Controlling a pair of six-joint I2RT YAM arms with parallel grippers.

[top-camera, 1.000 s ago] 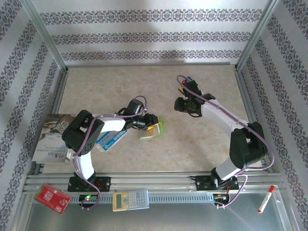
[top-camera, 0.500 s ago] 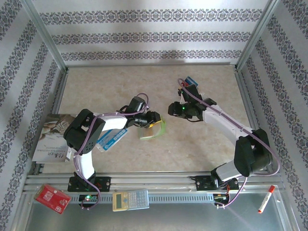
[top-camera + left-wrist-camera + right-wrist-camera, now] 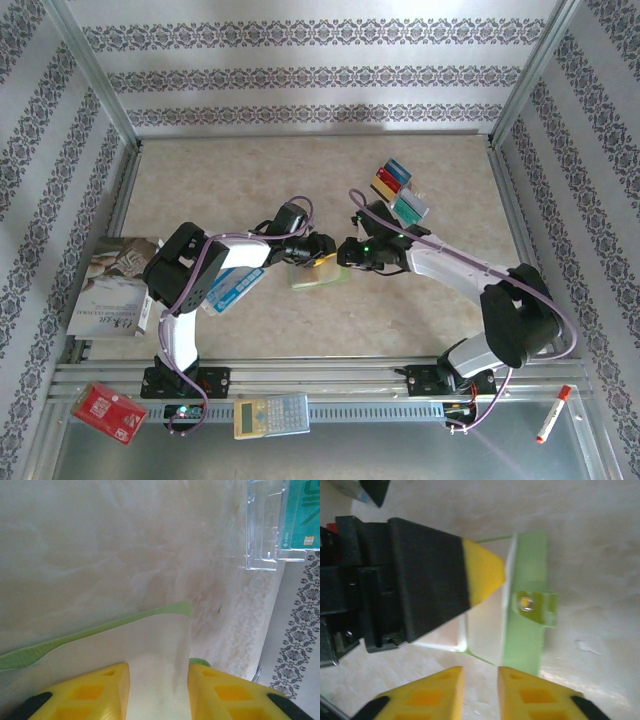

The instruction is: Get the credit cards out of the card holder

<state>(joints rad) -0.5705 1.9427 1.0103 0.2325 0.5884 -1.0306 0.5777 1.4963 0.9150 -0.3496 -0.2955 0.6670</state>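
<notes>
Two pairs: left jaws part open over the card holder (image 3: 320, 278), right jaws narrowly parted beside it.

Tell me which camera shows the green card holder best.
Right wrist: the card holder lies close and sharp, its snap tab visible. Top external shows it small, partly covered; left wrist shows its pale face and green edge.

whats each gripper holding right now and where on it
The left gripper is on the card holder, fingers astride its pale inner leaf; they are not clamped on it. The right gripper is at its edge, holding nothing.
</notes>
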